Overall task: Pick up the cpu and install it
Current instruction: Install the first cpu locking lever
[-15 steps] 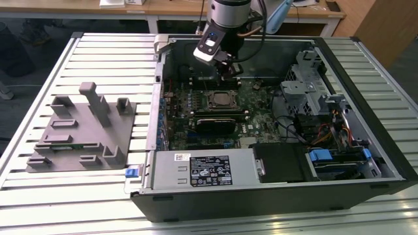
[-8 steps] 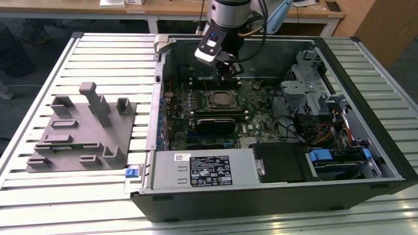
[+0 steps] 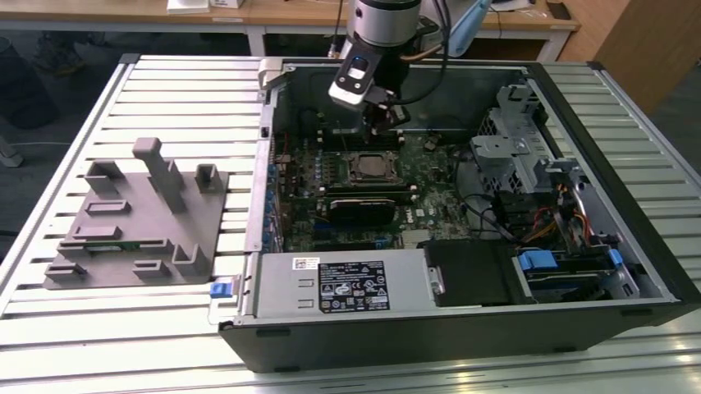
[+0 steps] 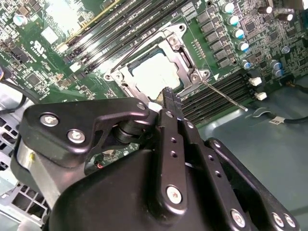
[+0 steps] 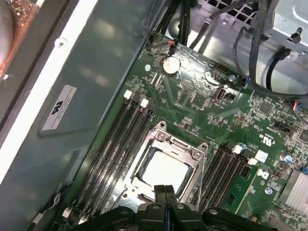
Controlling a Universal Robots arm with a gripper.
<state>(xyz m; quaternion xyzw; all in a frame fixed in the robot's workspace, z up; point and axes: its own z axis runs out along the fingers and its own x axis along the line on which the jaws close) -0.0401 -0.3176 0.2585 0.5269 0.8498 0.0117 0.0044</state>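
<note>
The cpu (image 5: 165, 171), a pale silvery square, lies flat inside the black-and-metal socket frame (image 5: 166, 144) on the green motherboard. Both wrist views show it, and the second wrist view has the cpu (image 4: 155, 74) just beyond my fingertips. My gripper (image 5: 166, 196) hangs directly above the socket, a little clear of the chip. Its two black fingers are pressed together with nothing between them. In the exterior view the gripper (image 3: 380, 129) reaches down into the open computer case (image 3: 460, 328) over the socket (image 3: 370, 167).
Empty memory slots (image 5: 120, 139) run along both sides of the socket. A thin metal lever (image 4: 224, 96) juts from the frame. A metal drive cage with cables (image 3: 526, 156) fills the exterior view's right, the power supply (image 3: 345, 283) lies in front, and a grey fixture tray (image 3: 137, 217) stands at the left.
</note>
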